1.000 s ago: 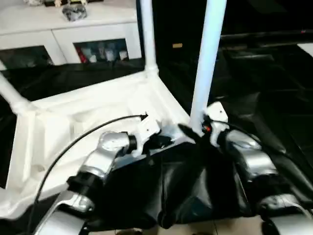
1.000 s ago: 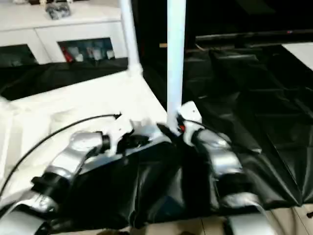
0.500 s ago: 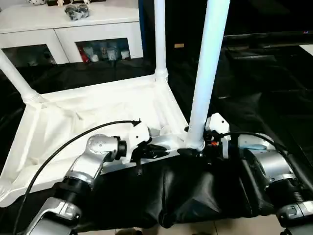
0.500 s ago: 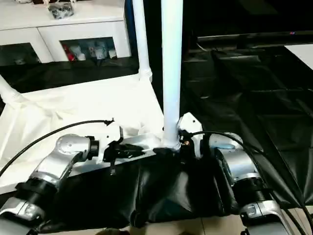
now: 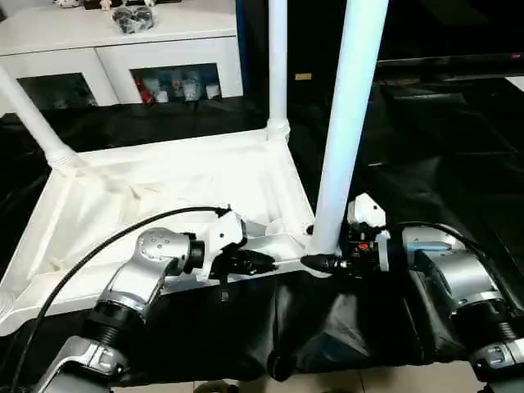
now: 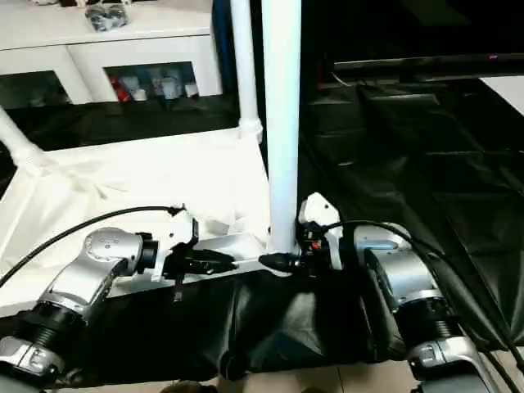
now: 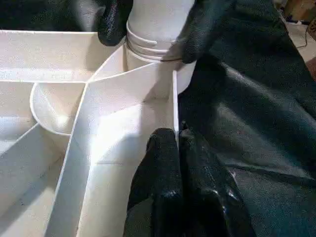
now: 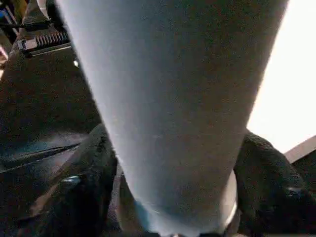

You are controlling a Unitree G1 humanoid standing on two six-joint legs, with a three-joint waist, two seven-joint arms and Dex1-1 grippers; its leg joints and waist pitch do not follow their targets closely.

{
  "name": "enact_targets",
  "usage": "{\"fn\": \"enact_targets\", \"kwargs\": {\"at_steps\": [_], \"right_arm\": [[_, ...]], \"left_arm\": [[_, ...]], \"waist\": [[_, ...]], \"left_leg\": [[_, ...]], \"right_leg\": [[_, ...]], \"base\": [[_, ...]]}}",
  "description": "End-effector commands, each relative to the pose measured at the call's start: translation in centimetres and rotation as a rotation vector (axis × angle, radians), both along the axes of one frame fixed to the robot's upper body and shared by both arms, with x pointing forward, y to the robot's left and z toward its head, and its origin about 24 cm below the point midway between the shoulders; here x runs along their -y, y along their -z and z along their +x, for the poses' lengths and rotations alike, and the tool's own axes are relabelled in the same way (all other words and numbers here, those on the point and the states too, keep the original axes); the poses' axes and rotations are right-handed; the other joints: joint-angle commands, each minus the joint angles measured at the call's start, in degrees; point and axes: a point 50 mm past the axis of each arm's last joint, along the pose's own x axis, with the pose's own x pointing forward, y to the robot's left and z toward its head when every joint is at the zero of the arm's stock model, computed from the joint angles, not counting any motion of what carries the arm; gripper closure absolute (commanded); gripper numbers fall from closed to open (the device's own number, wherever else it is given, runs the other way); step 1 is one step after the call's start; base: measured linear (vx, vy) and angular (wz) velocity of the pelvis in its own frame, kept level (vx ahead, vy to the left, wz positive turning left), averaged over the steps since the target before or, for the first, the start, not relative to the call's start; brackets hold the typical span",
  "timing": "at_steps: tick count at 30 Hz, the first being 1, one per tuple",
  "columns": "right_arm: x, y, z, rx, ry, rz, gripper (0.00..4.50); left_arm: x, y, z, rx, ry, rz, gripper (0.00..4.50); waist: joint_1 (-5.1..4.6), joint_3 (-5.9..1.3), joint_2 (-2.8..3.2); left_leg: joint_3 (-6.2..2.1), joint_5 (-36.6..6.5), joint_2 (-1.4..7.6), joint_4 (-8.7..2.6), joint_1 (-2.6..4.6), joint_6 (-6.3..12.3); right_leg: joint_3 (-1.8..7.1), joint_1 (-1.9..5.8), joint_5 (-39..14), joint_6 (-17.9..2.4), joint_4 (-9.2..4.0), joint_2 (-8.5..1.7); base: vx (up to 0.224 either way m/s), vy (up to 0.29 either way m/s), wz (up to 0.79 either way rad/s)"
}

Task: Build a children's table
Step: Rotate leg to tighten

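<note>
your right gripper (image 5: 321, 260) is clamped round the base of the near leg (image 5: 350, 115), seating it upright in the tabletop (image 5: 164, 192) near-right corner socket; left gripper (image 7: 178, 143) pinches the tabletop's near rim, probably to steady it.

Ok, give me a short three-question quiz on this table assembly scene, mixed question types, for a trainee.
1. True or false: the right gripper grasps the near leg close to its corner socket.
2. What does the left gripper pinch? A) the tabletop rim wall B) a leg C) the black sheet
3. Fill in: the tabletop lies with its ribbed underside facing ____.

Key: 1 true; 2 A; 3 up.
</note>
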Motion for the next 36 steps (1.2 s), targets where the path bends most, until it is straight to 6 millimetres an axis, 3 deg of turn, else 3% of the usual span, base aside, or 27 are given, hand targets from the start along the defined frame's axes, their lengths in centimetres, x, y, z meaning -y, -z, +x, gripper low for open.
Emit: {"fn": "enact_targets", "kwargs": {"at_steps": [1,8,30,36], "right_arm": [[-0.8,0.1,-0.5,-0.018,-0.061,0.008,1.61],[-0.8,0.2,-0.6,-0.027,-0.068,0.005,1.87],[-1.1,0.3,-0.7,-0.030,-0.046,0.029,1.87],[-2.3,1.1,0.6,0.021,0.171,0.073,1.87]], "left_arm": [[0.6,-1.8,0.4,0.073,0.024,-0.044,4.50],[0.5,-1.7,0.3,0.069,0.021,-0.041,4.50],[0.7,-1.4,0.1,0.061,0.017,-0.045,4.50],[2.2,-1.5,0.9,0.099,-0.073,-0.073,4.50]], "waist": [[-0.10,-3.95,-1.08],[-0.01,-3.97,-1.13],[0.00,-4.05,-1.10],[-0.60,-3.88,-1.22]], "left_leg": [[-1.60,-6.33,3.59,-3.66,1.24,6.21],[-1.63,-6.35,3.58,-3.63,1.22,6.21],[-1.64,-6.13,3.52,-3.49,1.19,6.35],[-1.69,-7.73,3.36,-3.70,1.26,4.49]], "right_leg": [[2.56,2.61,-6.76,-13.93,-3.61,-4.02],[2.53,2.65,-6.85,-13.86,-3.58,-4.03],[2.49,2.70,-6.43,-13.89,-3.49,-3.98],[2.56,2.62,-9.85,-13.03,-3.93,-4.07]], "base": [[0.000,0.000,0.00],[0.000,0.000,0.00],[0.000,0.000,0.00],[0.000,0.000,0.00]]}}
